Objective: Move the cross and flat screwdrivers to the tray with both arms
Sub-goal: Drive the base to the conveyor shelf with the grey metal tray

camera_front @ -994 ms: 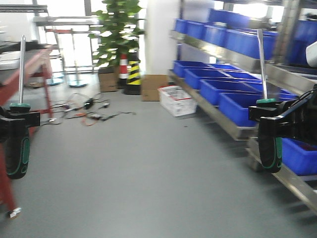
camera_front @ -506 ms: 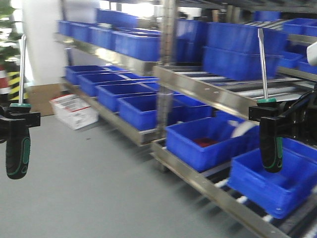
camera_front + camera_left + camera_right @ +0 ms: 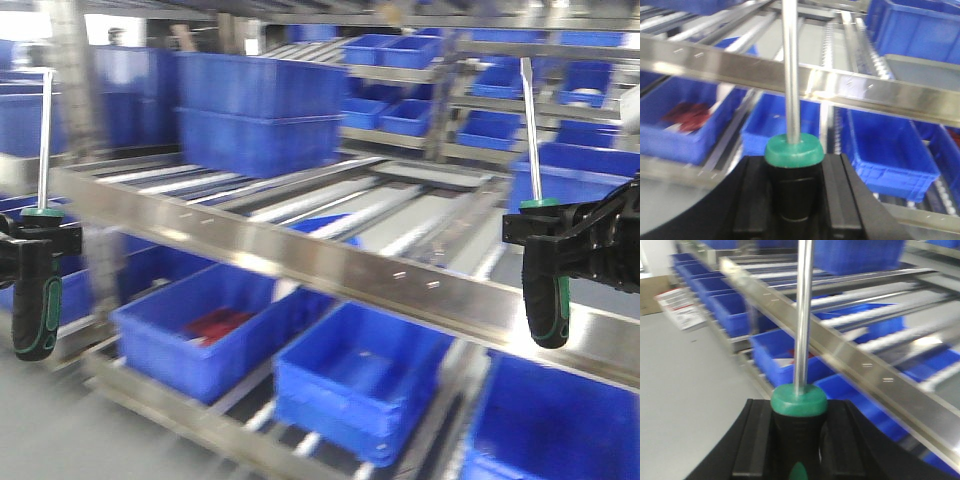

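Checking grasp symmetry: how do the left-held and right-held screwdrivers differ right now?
Left screwdriver stands near plumb; right screwdriver leans its shaft slightly left. Right screwdriver's tip looks broad, flat; left screwdriver's tip is too blurred to tell. Shared: both shaft-up, left pincer and right pincer shut on handles under green collars.

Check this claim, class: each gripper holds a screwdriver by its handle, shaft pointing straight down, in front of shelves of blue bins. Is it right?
Not quite. In the front-facing view the left gripper and right gripper grip the left screwdriver and right screwdriver by their handles, but both shafts point up, not down. The blue bins are there.
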### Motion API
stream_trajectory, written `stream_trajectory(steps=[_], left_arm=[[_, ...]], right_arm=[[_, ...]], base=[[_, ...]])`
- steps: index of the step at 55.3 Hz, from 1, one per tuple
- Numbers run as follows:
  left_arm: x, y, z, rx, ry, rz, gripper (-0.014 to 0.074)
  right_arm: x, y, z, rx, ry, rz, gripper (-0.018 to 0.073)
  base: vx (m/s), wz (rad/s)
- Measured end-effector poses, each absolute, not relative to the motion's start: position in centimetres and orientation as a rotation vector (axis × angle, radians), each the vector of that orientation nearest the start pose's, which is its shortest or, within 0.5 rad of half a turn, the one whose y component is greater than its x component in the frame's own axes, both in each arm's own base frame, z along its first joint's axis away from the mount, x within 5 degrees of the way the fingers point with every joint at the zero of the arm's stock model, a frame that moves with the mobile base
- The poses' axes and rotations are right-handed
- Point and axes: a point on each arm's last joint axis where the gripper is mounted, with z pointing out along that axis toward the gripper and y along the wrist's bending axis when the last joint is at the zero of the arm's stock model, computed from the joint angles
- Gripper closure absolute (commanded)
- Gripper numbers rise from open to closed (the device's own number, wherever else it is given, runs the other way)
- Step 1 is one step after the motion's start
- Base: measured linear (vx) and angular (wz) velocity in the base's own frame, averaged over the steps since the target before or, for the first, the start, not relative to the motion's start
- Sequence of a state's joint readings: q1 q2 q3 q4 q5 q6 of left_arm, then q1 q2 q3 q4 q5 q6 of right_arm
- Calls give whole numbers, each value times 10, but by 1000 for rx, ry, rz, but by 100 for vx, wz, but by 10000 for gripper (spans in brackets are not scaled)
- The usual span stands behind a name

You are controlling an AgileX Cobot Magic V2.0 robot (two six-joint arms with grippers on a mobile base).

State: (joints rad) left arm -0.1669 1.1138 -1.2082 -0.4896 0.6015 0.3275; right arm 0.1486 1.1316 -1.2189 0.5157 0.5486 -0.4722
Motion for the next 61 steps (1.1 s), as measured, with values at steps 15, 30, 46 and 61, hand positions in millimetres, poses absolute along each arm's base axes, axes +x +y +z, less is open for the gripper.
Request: stream_trajectory(steps=[15,30,46,61], left_arm=[[227,-63,429,259,1927,-429,594],[227,-63,429,259,1927,-429,594],[227,-63,429,258,1927,-430,594],[227,-63,429,258,1927,-430,594]], right_arm=[[235,59,433,-338,1858,332,567],[235,59,433,-338,1858,332,567],[235,59,433,-338,1858,332,567],[235,59,433,-338,1858,332,567]], base=[[36,-59],[35,-53],[29,-39],[24,-20]])
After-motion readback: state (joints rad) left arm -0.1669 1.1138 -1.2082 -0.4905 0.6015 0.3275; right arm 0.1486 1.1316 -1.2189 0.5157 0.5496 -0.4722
